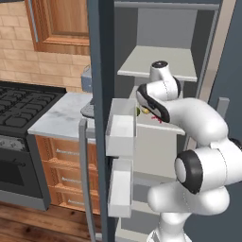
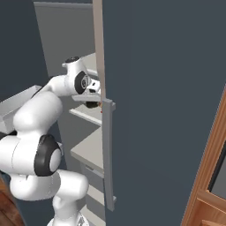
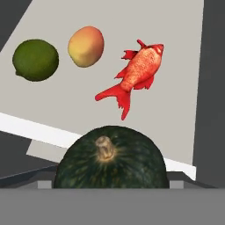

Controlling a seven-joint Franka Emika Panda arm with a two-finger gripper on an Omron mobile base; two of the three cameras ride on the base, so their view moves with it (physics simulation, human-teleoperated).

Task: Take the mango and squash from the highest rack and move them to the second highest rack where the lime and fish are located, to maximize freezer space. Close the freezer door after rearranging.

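Squash (image 3: 110,158) right at jaws, stem toward camera, likely clamped; fingertips hidden, grip cannot be confirmed. Shelf (image 3: 176,88) beyond holds lime (image 3: 35,59), mango (image 3: 86,45), fish (image 3: 134,74). Bare patch between fish and shelf's near edge is straight ahead: judged drop spot.

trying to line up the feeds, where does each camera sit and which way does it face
Left base view: behind the arm's left, facing the open freezer and freezer door; white arm at right.
Right base view: behind its right, facing the same shelves; arm at left.
Hand view: on the hand, looking along the fingers onto a shelf holding lime, mango and fish, squash nearest.
Shared: both base views show the arm reaching into the freezer.
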